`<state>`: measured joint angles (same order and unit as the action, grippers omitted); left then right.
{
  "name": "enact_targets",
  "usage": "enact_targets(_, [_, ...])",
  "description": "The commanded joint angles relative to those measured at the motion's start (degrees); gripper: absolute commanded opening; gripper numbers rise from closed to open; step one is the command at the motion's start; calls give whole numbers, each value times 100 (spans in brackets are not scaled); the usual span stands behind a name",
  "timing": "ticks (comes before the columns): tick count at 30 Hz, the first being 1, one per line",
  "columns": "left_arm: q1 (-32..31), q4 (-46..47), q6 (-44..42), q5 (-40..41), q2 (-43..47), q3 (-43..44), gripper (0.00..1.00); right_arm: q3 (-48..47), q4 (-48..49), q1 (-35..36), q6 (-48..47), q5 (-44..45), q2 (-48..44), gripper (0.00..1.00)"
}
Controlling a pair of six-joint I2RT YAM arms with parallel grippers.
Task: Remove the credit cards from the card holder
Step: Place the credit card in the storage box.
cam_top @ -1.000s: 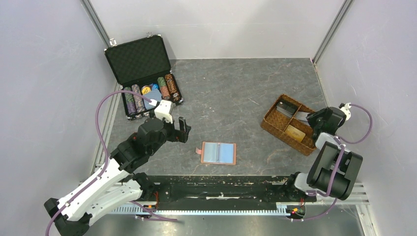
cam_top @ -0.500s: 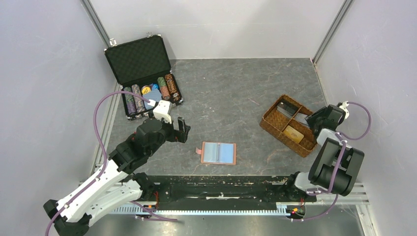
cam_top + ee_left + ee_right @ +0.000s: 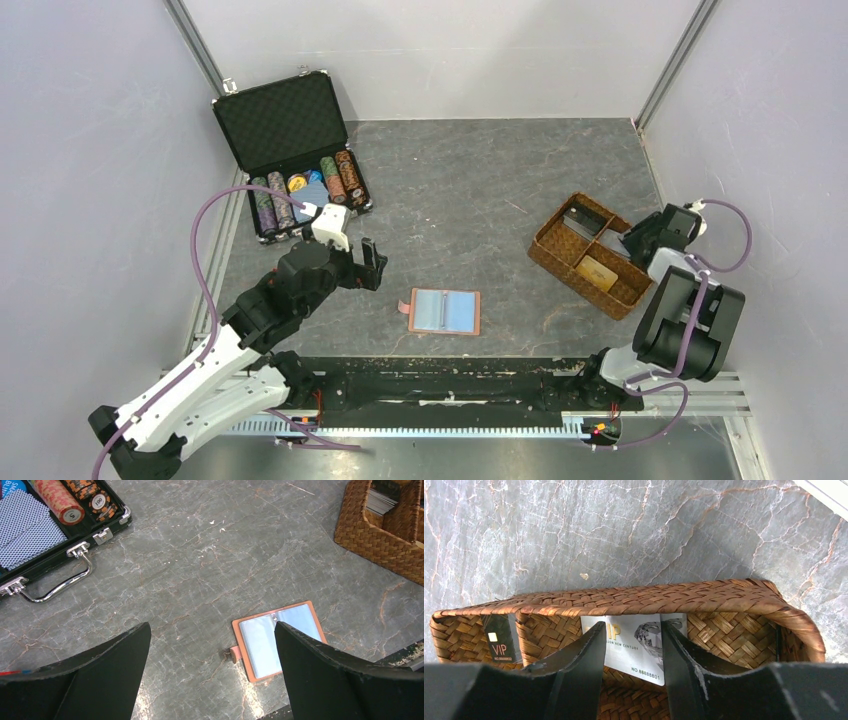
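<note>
Woven tray walls crowd the right jaws, which stand partly open over one compartment, holding nothing that I can see. A white card leans on the wall behind them, wider than their gap. Lifting out from there, I'd worry a fingertip snags that card or the rim, flipping the card out or dragging the light tray across the worktop. A dark card stands in the next compartment, and a tan card lies in another.

The left jaws hang wide open and empty between the case and the wallet. If they press on the wallet alone it could skate, being thin and flat with nothing pinning it.

The wallet lies spread open near the front edge, midway between the arms and well apart from the tray. It has a tan leather border, a snap tab poking out on one side, and two pale blue clear sleeves facing up. Both sleeves look empty, though a pale card inside would be hard to spot.
</note>
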<state>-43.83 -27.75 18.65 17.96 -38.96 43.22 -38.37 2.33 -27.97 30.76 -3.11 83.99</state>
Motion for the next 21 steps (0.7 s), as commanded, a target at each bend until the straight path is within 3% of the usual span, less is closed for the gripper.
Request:
enact_targets(1, [13, 129, -154, 68, 0, 37, 100, -434, -546, 32, -65, 420, 7, 48])
enact_targets(21, [15, 164, -159, 60, 17, 4, 100, -1116, -1298, 89, -306, 560, 328, 54])
